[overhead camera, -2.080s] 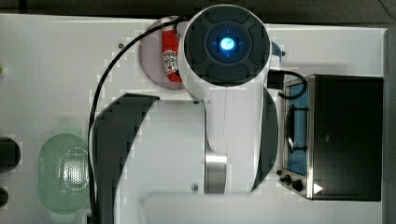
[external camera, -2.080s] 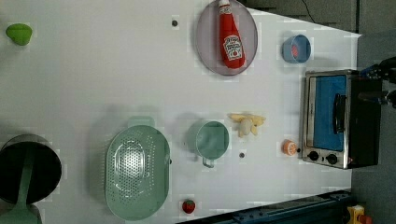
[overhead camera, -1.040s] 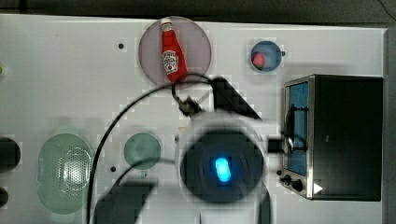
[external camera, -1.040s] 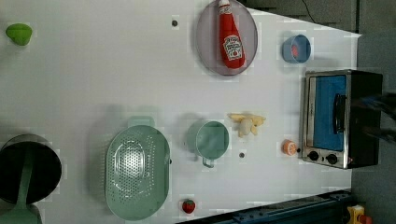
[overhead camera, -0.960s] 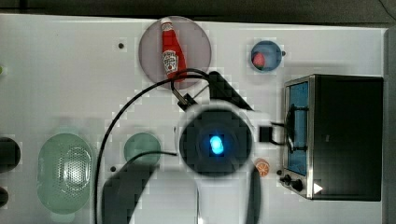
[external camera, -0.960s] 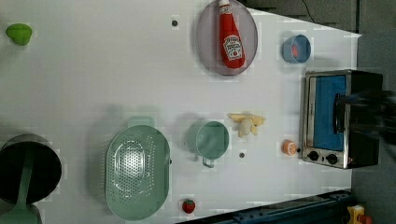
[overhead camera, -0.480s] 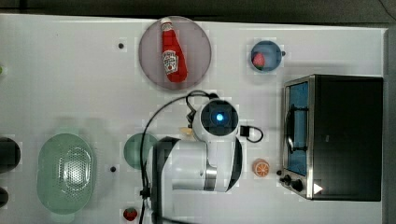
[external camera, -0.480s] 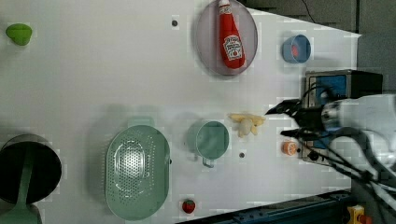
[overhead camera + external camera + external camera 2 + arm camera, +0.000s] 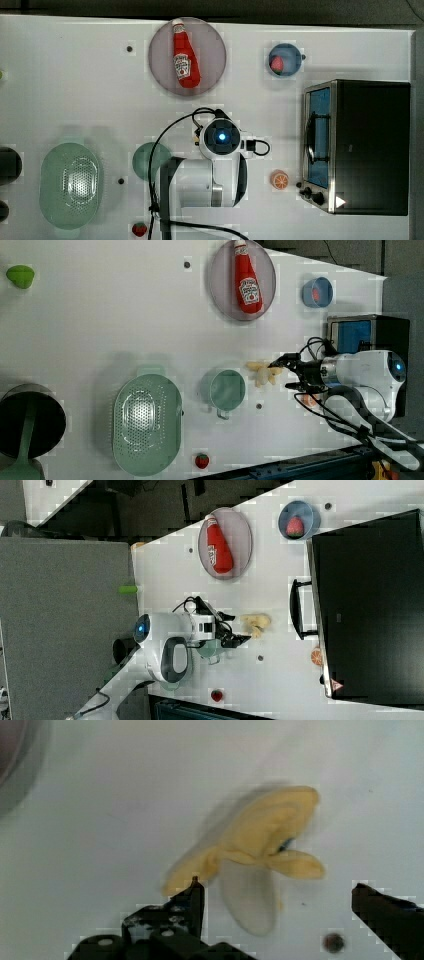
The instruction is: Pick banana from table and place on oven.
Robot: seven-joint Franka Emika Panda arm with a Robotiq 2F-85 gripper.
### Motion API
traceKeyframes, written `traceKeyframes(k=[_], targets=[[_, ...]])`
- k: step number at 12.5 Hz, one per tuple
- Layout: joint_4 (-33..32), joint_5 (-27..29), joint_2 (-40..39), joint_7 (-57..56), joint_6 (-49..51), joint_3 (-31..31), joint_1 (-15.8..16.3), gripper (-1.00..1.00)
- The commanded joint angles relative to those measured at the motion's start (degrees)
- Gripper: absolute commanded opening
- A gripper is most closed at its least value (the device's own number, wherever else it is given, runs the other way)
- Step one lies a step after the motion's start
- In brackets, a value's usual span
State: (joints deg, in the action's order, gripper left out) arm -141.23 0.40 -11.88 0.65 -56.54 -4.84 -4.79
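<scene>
The pale yellow banana (image 9: pixel 261 373) lies on the white table (image 9: pixel 75 90), between the green cup and the oven (image 9: pixel 370 145). In the wrist view the banana (image 9: pixel 260 845) has its peel flaps spread. My gripper (image 9: pixel 281 374) hangs just beside the banana on the oven's side, open, its black fingers (image 9: pixel 192 895) standing wide at the banana's end. In the right view the gripper (image 9: pixel 239 628) sits close to the banana (image 9: pixel 255 622), with nothing held. In the top view my arm (image 9: pixel 220 137) covers the banana. The oven (image 9: pixel 370 605) has a flat black top.
A ketchup bottle (image 9: pixel 184 55) lies on a round plate. A blue bowl (image 9: pixel 284 60) holds a strawberry. A green cup (image 9: pixel 227 389), a green colander (image 9: pixel 146 424), an orange slice (image 9: pixel 279 179) and a small strawberry (image 9: pixel 201 460) are nearby. A dark pot (image 9: pixel 30 420) stands at the left view's left.
My arm has dropped from high up to low over the table. In the left view it came in from the right and reached the banana. The gripper stayed open.
</scene>
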Motion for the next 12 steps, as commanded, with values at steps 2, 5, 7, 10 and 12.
traceKeyframes(k=[2,5,7,10,12], targets=[[1.20,0.44,-6.07,-1.30,-7.83,-1.35,0.36,1.00],[1.29,0.44,-8.55,-1.20,-11.86,-1.35,0.39,0.69],[1.42,0.44,-8.79,-1.20,-12.75,-1.45,0.40,0.18],[1.42,0.44,-8.79,-1.20,-12.75,-1.46,0.40,-0.48],[1.37,0.44,-8.08,-1.20,-12.64,-1.47,0.40,-0.53]])
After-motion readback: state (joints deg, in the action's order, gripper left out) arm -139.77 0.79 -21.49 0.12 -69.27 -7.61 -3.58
